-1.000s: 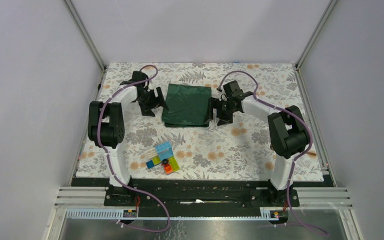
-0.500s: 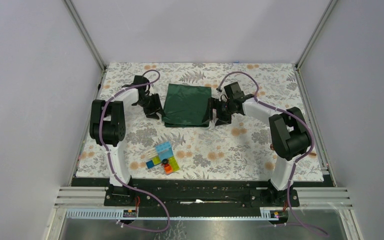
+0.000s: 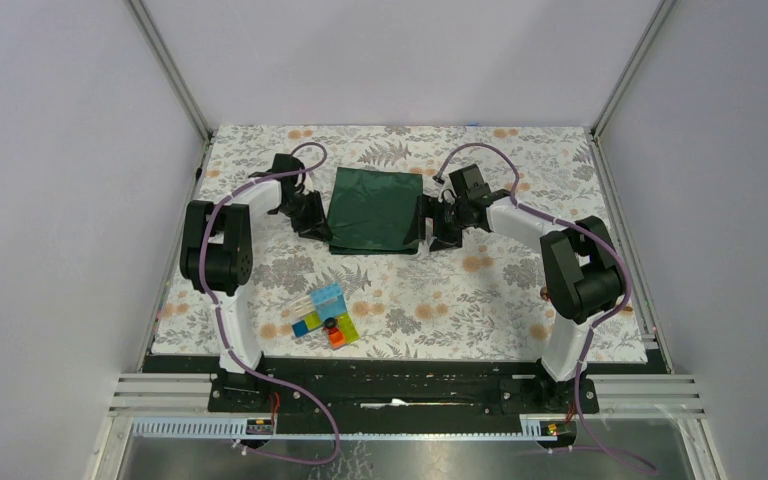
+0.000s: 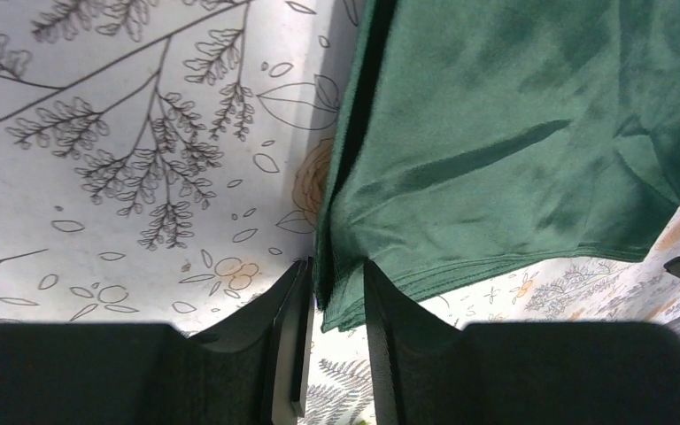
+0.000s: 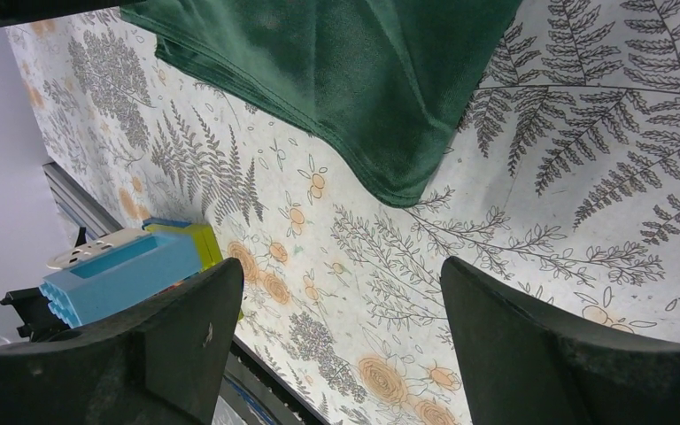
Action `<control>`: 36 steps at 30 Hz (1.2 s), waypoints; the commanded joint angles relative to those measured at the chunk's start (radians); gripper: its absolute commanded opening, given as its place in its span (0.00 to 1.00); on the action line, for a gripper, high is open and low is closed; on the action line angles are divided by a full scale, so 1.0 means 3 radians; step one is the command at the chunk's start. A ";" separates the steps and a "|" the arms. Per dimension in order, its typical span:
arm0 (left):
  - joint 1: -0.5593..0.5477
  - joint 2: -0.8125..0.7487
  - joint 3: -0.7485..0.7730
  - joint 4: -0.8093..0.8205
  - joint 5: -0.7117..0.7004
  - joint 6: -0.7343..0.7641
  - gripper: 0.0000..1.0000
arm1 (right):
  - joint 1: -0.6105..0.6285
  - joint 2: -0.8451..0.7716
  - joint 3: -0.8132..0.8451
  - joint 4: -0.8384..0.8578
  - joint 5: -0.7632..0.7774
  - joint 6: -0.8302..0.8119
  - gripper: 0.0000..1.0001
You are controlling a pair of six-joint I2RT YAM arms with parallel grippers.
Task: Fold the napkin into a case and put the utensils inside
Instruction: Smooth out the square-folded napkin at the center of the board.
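Observation:
The dark green napkin lies folded in flat layers on the floral table covering, toward the back middle. My left gripper is at its near left corner. In the left wrist view the jaws stand narrow, with the layered corner of the napkin between them. My right gripper sits just off the napkin's right edge. Its fingers are spread wide over bare covering, short of the cloth's corner. The utensils are out of view.
A cluster of colourful plastic blocks sits near the front of the table, left of centre, and shows in the right wrist view as a blue and yellow block. The floral covering spans the table between grey side walls.
My left gripper has moved down to the napkin's left corner, and is closing from wide open onto the cloth. The right gripper has hardly moved and remains open.

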 commanded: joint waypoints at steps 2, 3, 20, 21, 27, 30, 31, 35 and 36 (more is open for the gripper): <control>-0.0032 -0.0208 -0.0046 0.0022 -0.0065 0.0067 0.30 | 0.0001 -0.0158 -0.0032 0.0065 -0.0047 0.0007 0.89; -0.0034 -0.0223 -0.0053 0.0022 -0.0064 0.0066 0.30 | 0.0002 -0.0160 -0.0037 0.0068 -0.0047 0.0010 0.89; -0.0054 -0.0406 -0.0318 0.0041 0.0161 0.0005 0.00 | -0.0001 -0.0056 0.0005 0.0081 -0.0107 0.0027 0.89; -0.0055 -0.0403 -0.0328 0.0069 0.0224 -0.0021 0.00 | 0.0001 -0.0046 0.0007 0.0085 -0.0108 0.0028 0.89; -0.0088 -0.0411 -0.0370 0.0136 0.0318 -0.0047 0.00 | -0.0001 -0.0013 0.0008 0.0097 -0.0108 0.0041 0.90; -0.0090 -0.0345 -0.0331 0.0127 0.0265 -0.0046 0.00 | 0.0002 0.0004 -0.0007 0.0124 -0.0117 0.0056 0.90; -0.0091 -0.0319 -0.0316 0.0122 0.0273 -0.0051 0.00 | -0.0001 0.0010 -0.0011 0.0133 -0.0124 0.0059 0.90; -0.0093 -0.0283 -0.0299 0.0135 0.0265 -0.0059 0.00 | 0.0000 0.0021 -0.0011 0.0147 -0.0129 0.0061 0.90; -0.0095 -0.0285 -0.0303 0.0143 0.0250 -0.0059 0.00 | 0.0002 0.0020 -0.0011 0.0145 -0.0129 0.0063 0.90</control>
